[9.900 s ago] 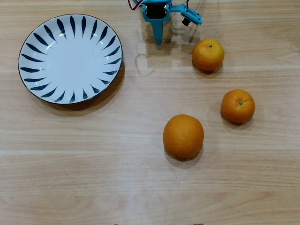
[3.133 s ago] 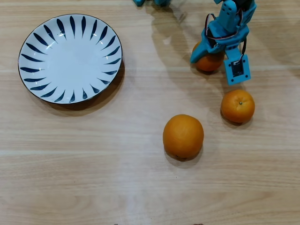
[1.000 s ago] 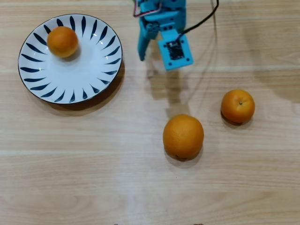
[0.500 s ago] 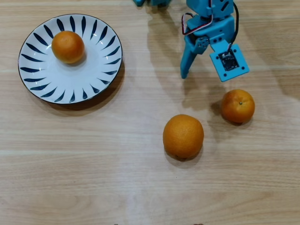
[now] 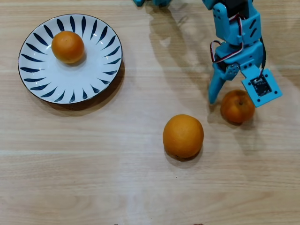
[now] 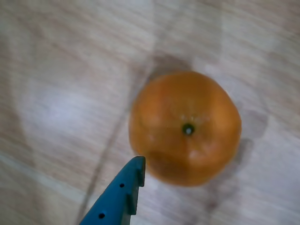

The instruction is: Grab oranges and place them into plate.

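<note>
Overhead view: small orange [image 5: 237, 108] on bare table [image 5: 93, 164] at right, blue gripper [image 5: 229, 96] directly over it, fingers spread wide, nothing held. Larger orange [image 5: 183, 136] nearby, centre. Third orange [image 5: 68, 46] sits in plate [image 5: 47, 86], upper left.

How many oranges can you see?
3. One small orange sits on the plate, the big orange lies mid-table, and another small orange lies under the gripper at right.

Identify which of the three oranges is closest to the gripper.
The small orange at the right of the overhead view, directly beneath the gripper. The large orange lies farther left, and the third orange sits on the plate.
</note>
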You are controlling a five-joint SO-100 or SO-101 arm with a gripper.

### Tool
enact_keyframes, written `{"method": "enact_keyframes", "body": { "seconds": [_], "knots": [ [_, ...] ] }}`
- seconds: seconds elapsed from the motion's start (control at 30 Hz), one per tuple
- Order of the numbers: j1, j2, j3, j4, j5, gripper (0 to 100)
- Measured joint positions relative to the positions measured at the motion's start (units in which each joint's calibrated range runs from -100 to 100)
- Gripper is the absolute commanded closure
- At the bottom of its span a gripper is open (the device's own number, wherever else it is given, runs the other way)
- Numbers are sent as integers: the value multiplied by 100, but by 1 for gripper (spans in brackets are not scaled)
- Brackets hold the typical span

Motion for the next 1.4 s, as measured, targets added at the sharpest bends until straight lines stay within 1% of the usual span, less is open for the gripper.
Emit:
{"method": "enact_keyframes", "body": {
  "seconds": [0.17, 0.37, 0.43, 0.57, 1.0, 1.13, 1.27, 1.4],
  "knots": [
    [-127, 745, -744, 0, -104, 64],
    [-194, 1227, -1045, 0, -276, 64],
    [-203, 1270, -1045, 0, -313, 64],
    [-203, 1303, -1045, 0, -365, 70],
    [-203, 1303, -1054, 0, -381, 70],
    [-194, 1227, -1107, 525, -386, 70],
    [-194, 863, -1098, 1533, -412, 70],
    [-59, 389, -1098, 2222, -339, 70]
  ]
}}
